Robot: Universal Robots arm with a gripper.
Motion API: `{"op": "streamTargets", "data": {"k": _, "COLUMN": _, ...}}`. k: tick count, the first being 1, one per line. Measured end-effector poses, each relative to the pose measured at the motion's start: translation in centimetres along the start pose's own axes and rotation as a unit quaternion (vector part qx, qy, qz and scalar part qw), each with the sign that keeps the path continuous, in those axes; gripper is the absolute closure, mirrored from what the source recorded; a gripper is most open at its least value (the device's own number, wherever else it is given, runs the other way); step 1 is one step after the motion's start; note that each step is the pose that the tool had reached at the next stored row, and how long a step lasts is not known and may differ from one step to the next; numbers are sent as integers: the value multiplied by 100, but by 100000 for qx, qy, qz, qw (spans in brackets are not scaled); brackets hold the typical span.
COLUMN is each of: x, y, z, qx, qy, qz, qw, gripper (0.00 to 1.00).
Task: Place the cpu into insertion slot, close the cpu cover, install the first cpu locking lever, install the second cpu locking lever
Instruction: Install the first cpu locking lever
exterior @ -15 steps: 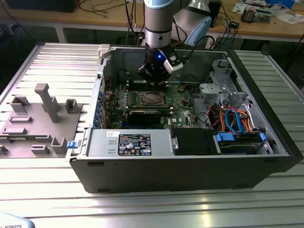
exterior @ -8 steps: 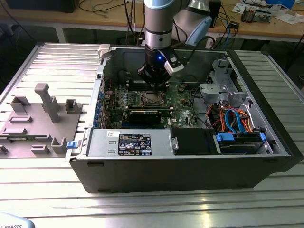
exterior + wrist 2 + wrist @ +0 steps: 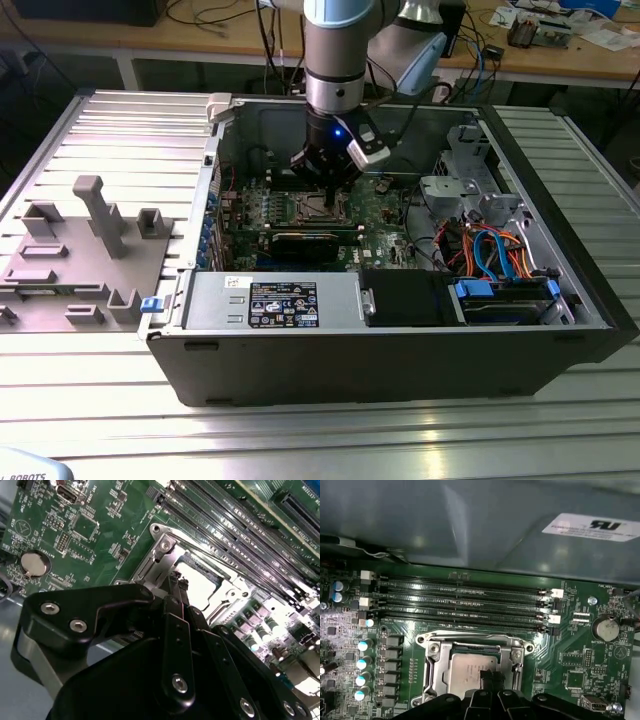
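Gripper [image 3: 489, 677] hovering directly over cpu [image 3: 467, 669], fingers drawn together, tips just above chip lying within cpu cover [image 3: 436, 656] frame.

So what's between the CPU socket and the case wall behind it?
In the first wrist view, four long memory slots run side by side on the green board between the cpu cover and the grey case wall.

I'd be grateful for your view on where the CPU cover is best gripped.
The CPU cover lies flat around the chip in its socket, framed by the green board. Judging by that pose, I'd take a bare edge strip of the frame from straight above, where the gripper hovers.
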State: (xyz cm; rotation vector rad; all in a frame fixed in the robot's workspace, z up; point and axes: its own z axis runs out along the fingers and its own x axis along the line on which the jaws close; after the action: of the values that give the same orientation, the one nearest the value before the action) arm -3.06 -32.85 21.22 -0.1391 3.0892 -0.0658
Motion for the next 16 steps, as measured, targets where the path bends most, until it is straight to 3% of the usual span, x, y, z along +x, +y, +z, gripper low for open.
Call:
{"op": "streamTargets", "data": {"k": 2, "x": -1, "y": -1, "z": -18, "qx": -5, "qy": -7, "qz": 3, "qw": 100000, "gripper": 89}}
{"op": "streamTargets", "data": {"k": 6, "x": -6, "y": -6, "z": -120, "qx": -2, "qy": -7, "qz": -3, "qw": 100000, "gripper": 89}}
{"op": "streamTargets", "data": {"k": 11, "x": -15, "y": -14, "z": -317, "qx": -8, "qy": -9, "qz": -6, "qw": 100000, "gripper": 89}}
{"op": "streamTargets", "data": {"k": 16, "x": -15, "y": -15, "z": -318, "qx": -7, "qy": -8, "qz": -4, "qw": 100000, "gripper": 89}}
